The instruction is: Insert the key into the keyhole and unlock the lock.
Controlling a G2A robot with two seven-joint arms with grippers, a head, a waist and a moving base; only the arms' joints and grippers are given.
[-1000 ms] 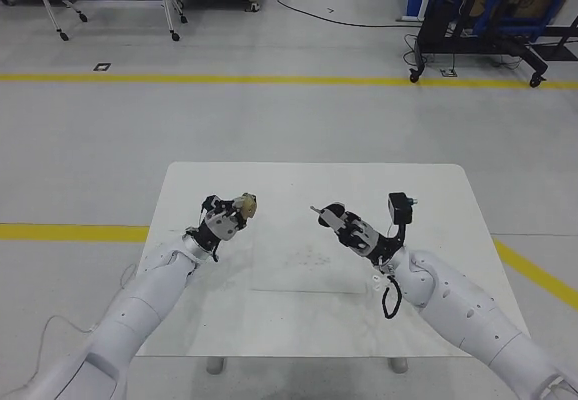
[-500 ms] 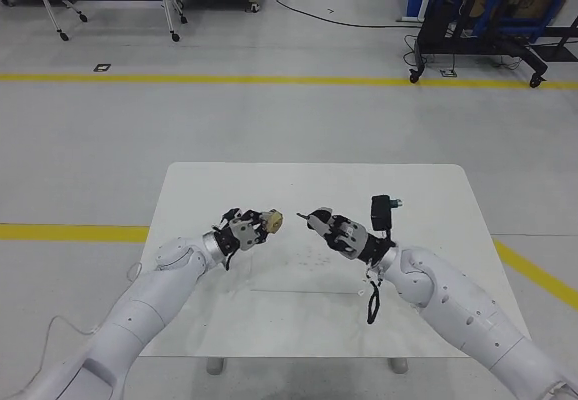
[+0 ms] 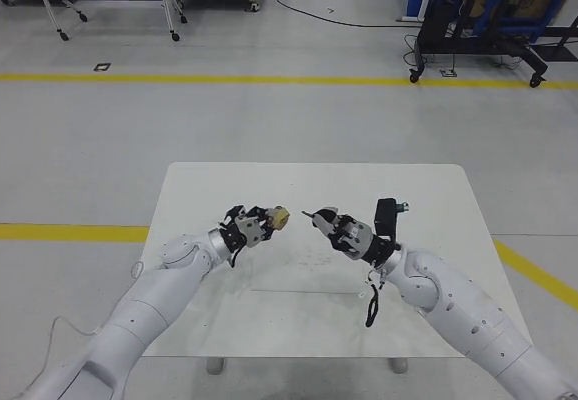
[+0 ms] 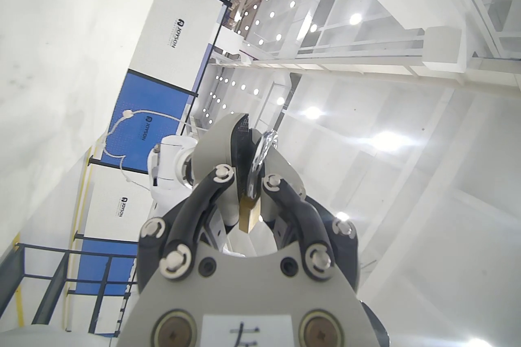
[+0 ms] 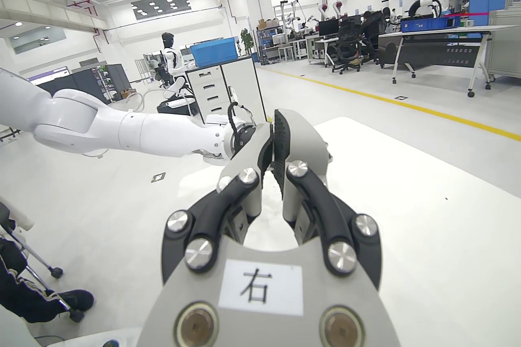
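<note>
The lock (image 3: 279, 216) is held above the table (image 3: 419, 300) in the top view, at the tip of the left gripper (image 3: 267, 219), with its free end turned toward the right gripper (image 3: 321, 217). I judge it is held this way to offer the keyhole to the other arm. A thin key (image 3: 308, 213) sticks out from the right gripper and points at the lock. The two are near each other with a small gap between them, so the key is not yet inserted.

In the left wrist view the left gripper (image 4: 255, 151) is clenched on the lock (image 4: 248, 216). The silver shackle (image 4: 263, 149) is pinched between the pads, and the brass body shows next to it in the gap between the two fingers. This firm hold should keep the lock from turning when the key pushes.

In the right wrist view the right gripper (image 5: 274, 145) has its pads pressed tightly together. I judge the key's head is between them, covered by the pads. The left arm (image 5: 122, 133) lies just beyond these fingertips, so the two grippers face each other.
</note>
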